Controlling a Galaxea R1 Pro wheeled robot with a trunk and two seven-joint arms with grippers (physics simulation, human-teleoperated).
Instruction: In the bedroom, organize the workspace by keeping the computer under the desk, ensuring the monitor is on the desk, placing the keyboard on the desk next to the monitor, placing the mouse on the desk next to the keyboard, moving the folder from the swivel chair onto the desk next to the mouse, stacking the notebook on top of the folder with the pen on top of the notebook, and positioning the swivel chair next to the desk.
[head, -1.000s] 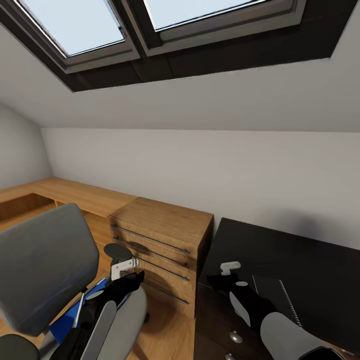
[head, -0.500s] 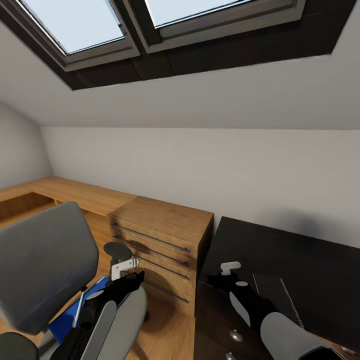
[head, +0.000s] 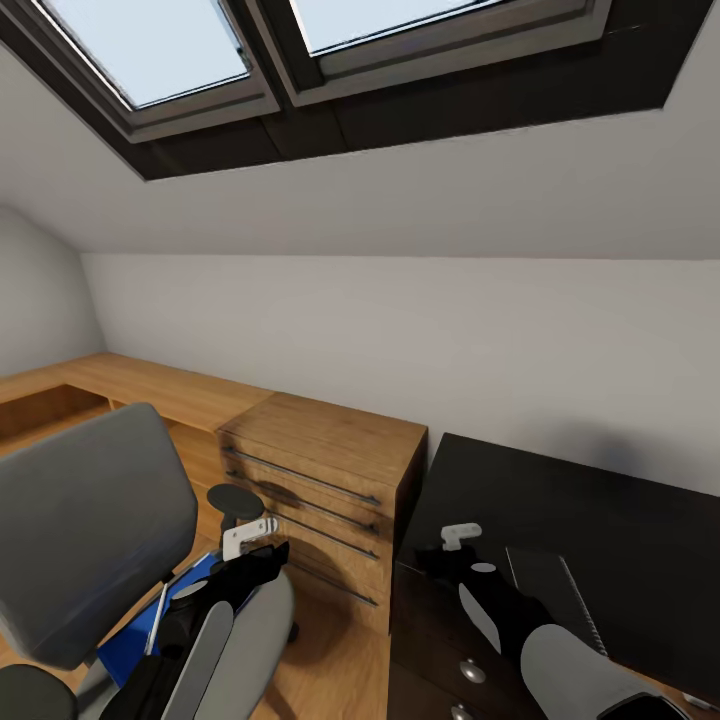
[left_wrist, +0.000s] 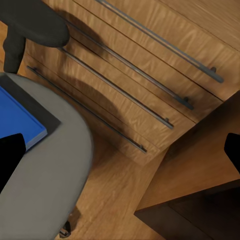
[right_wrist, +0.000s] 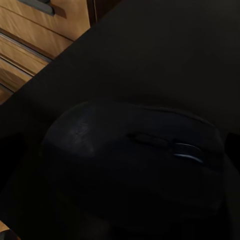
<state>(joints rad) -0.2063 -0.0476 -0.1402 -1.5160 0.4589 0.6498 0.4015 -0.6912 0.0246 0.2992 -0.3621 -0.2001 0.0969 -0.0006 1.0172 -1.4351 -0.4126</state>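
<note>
The right gripper (head: 445, 560) hangs low over the near left corner of the black desk (head: 600, 520), close to the desk's left edge. Its wrist view looks straight down on a black mouse (right_wrist: 135, 165) lying on the dark desktop between the finger positions; the fingers themselves are lost in the dark, so whether the claw is wide or closed on the mouse cannot be told. Just beside that arm, toward the desk's middle, a dark notebook (head: 550, 590) with a spiral edge lies flat.

The left gripper (head: 262, 560) hovers over the grey seat of the swivel chair (head: 90, 540), its claw spread wide and holding nothing: the two dark fingertips (left_wrist: 10, 155) sit at opposite borders of the wrist view. A blue folder (head: 130, 640) lies flat on the seat, with a thin pale pen (head: 157, 620) on it. The chair's round black armrest (head: 235, 500) stands just beyond the gripper.

Between chair and desk stands a wooden drawer unit (head: 320, 490) with long bar handles, flush against the desk's left side. A narrow strip of wooden floor (head: 330, 660) separates the seat edge from the drawers. A low wooden bench (head: 120, 385) runs along the white wall under sloped skylights (head: 300, 50).
</note>
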